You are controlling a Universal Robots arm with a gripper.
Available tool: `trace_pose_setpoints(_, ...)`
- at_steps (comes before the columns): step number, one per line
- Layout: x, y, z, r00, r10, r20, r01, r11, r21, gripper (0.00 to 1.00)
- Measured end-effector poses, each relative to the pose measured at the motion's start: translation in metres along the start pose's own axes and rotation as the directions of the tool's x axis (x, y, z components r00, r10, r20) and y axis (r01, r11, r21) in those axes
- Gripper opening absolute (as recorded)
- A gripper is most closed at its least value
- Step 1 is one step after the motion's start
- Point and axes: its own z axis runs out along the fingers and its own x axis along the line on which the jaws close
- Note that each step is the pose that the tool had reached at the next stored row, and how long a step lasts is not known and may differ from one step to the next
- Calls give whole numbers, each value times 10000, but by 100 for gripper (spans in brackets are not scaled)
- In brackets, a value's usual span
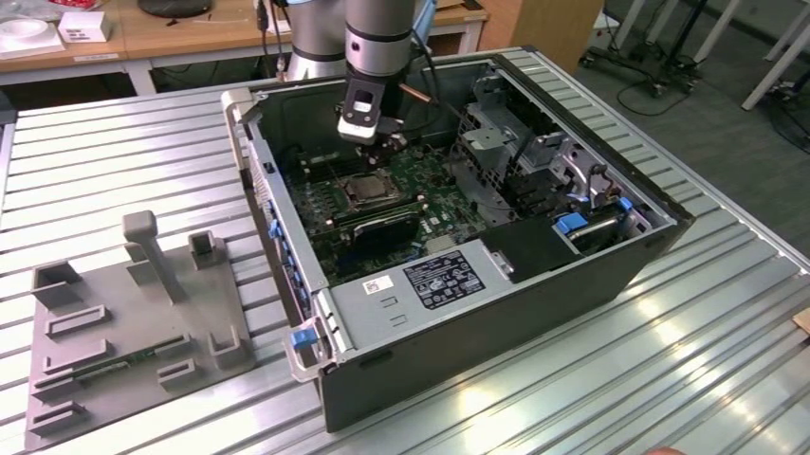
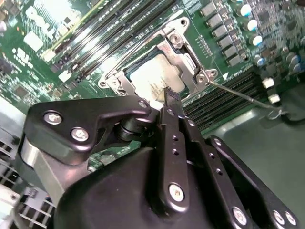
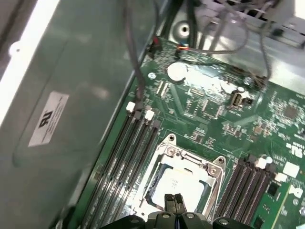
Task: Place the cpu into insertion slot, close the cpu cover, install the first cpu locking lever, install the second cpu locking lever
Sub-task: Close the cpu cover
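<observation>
The insertion slot (image 1: 370,191) sits in the green motherboard (image 1: 437,180) of an open computer case (image 1: 506,313). The cpu (image 3: 174,183) lies seated in the slot. The cpu cover (image 3: 190,161) lies flat over it, framing its pale face through the cut-out.

The gripper (image 3: 172,200) hangs just above one edge of the slot, its two black fingertips pressed together with nothing between them. In the second wrist view a thin wire locking lever (image 2: 240,97) runs outward from a corner of the slot, clear of the gripper.

Banks of long black memory slots (image 3: 128,157) flank the slot on two opposite sides. Beyond one bank the case's grey side wall (image 3: 71,95) rises close by. A round coin cell (image 3: 177,71) and loose cables (image 3: 214,28) lie farther from the slot. Above the slot the case is open, and the arm (image 1: 379,38) comes down through that opening.

The case stands on a ribbed metal table (image 1: 708,360). A grey fixture tray (image 1: 127,322) rests on the table well apart from the slot, outside the case toward the exterior view's left.
</observation>
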Motion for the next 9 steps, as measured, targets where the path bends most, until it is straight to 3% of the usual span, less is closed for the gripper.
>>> trace_pose_setpoints(9,0,0,1,9995,-306,-9,306,9995,10,11)
